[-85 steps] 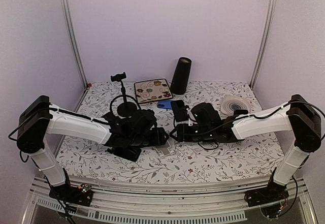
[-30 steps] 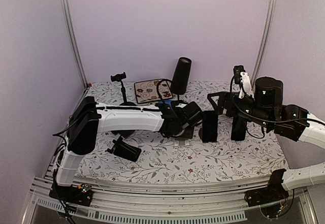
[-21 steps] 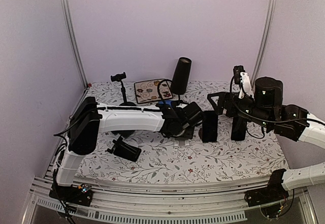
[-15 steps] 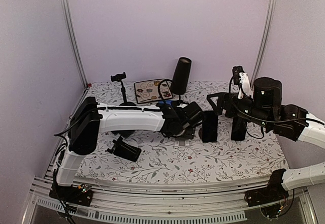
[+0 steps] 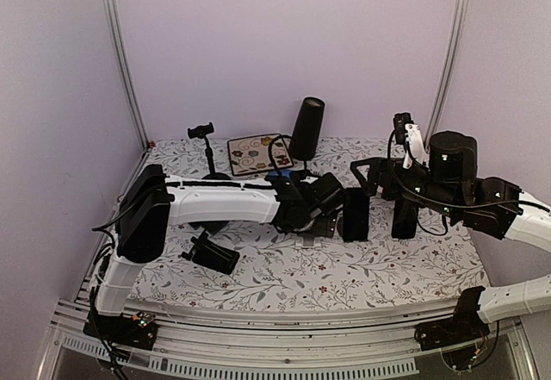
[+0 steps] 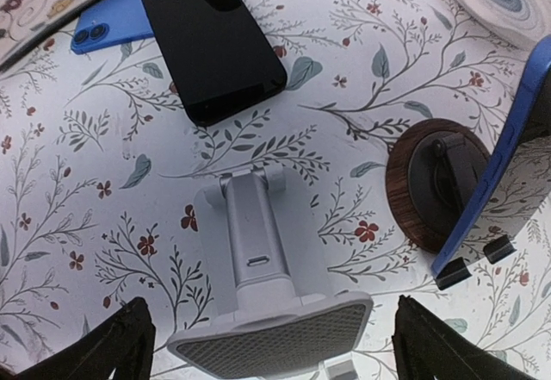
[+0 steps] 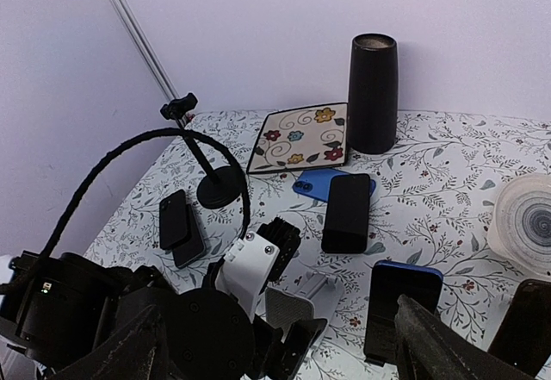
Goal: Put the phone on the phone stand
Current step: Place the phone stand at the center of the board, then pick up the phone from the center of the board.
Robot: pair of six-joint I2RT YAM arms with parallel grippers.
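A black phone [image 6: 211, 40] lies flat on the table, partly over a blue phone [image 6: 108, 28]; both show in the right wrist view too, the black phone [image 7: 348, 212] and the blue one [image 7: 312, 182]. A small grey-white phone stand [image 6: 258, 268] stands empty just near of them. My left gripper [image 6: 275, 345] is open and empty, jaws wide on either side of the stand's base, low over the table [image 5: 320, 218]. My right gripper [image 7: 280, 354] is open and empty, raised high at the right [image 5: 379, 177].
A blue-cased phone [image 6: 516, 165] leans upright on a round wooden stand [image 6: 435, 182] right of the grey stand. A gooseneck holder [image 5: 207, 160], patterned tile [image 5: 259, 152], black cylinder [image 5: 306, 128], white disc [image 7: 525, 225] and two dark phones [image 5: 211, 253] are around.
Since 2.8 s ago my right arm has lifted high to the right and my left arm has reached to the centre. Over the last second the left gripper crept slightly right.
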